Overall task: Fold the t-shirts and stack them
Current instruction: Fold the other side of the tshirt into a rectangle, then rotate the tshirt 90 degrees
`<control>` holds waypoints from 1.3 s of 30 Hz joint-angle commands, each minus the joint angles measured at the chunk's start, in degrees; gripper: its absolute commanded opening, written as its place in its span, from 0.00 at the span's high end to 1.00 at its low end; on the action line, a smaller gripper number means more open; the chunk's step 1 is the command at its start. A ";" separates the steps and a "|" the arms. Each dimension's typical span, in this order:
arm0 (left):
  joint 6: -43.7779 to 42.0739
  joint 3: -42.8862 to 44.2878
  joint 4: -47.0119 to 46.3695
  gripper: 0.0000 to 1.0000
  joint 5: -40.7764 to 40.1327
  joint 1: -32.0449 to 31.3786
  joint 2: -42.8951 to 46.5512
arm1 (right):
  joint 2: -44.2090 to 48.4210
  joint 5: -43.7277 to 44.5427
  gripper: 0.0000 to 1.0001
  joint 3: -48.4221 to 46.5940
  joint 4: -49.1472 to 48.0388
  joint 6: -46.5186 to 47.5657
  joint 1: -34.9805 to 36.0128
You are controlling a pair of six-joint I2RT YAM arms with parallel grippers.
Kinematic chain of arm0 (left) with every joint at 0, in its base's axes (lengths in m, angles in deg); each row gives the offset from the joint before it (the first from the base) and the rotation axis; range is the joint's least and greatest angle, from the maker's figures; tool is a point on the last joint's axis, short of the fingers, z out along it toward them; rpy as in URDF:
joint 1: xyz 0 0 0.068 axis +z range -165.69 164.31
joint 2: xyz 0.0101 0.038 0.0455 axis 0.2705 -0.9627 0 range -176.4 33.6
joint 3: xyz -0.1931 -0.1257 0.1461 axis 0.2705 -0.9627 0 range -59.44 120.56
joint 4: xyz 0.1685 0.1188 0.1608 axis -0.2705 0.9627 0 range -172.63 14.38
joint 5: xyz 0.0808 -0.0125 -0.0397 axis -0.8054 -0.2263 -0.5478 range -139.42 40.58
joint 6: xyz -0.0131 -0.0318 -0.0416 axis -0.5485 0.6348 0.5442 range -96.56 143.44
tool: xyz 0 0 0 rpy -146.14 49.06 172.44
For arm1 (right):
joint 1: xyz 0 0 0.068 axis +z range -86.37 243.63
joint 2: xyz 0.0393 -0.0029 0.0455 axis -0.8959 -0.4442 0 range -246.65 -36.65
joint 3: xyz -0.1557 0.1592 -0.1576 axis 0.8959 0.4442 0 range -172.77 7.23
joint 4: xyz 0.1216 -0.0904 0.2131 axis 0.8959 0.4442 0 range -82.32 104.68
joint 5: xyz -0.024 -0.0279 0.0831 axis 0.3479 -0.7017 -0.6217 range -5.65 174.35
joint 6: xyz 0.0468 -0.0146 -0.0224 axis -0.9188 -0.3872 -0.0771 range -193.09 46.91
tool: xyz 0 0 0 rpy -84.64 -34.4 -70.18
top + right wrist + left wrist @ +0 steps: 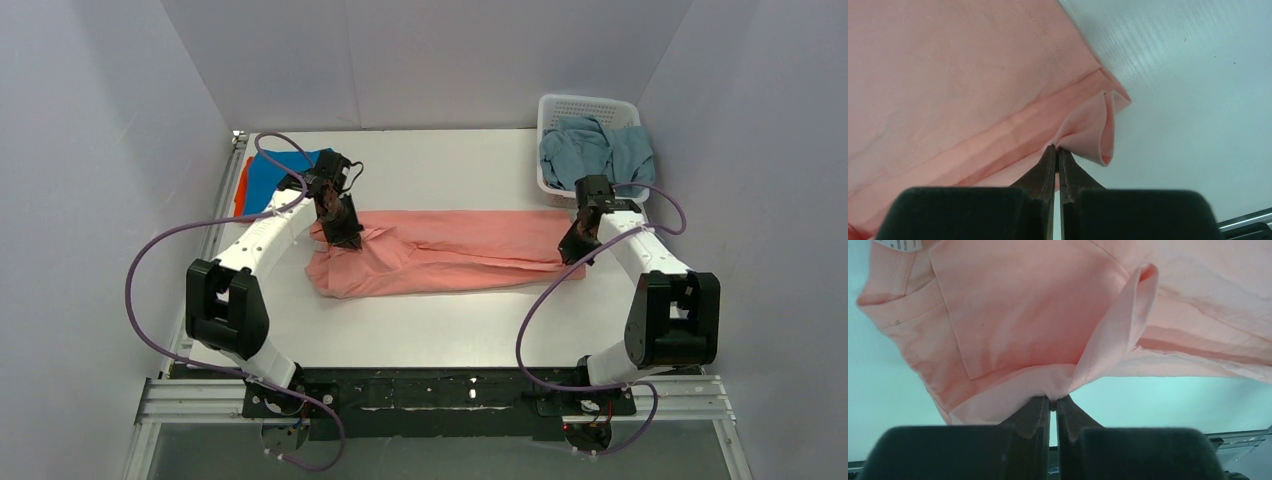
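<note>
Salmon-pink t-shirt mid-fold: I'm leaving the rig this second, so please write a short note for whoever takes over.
Left gripper: shut, pinching a fold of the salmon-pink t-shirt near its collar end.
Right gripper: shut on the same shirt's hem corner.
The shirt lies stretched across the table between them, its left end bunched; the fold is not finished.
Blue t-shirt lies over the orange t-shirt at the far left corner, seemingly already stacked.
Grey-blue t-shirt is crumpled in the white basket, untouched.
To do: finish the pink fold, stack it, then fold the grey-blue one.
</note>
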 commanded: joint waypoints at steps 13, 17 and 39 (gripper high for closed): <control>-7.78 5.11 2.19 0.71 -6.42 1.89 -9.25 | -10.16 2.81 0.66 -9.69 0.94 1.95 -0.35; -7.26 12.81 6.17 0.44 -8.65 4.05 -13.88 | -11.95 7.18 0.36 -13.84 4.72 -0.36 -0.37; 2.84 0.17 -3.94 0.02 15.33 2.04 -14.25 | -14.46 -17.40 0.13 -16.28 -13.59 18.10 7.80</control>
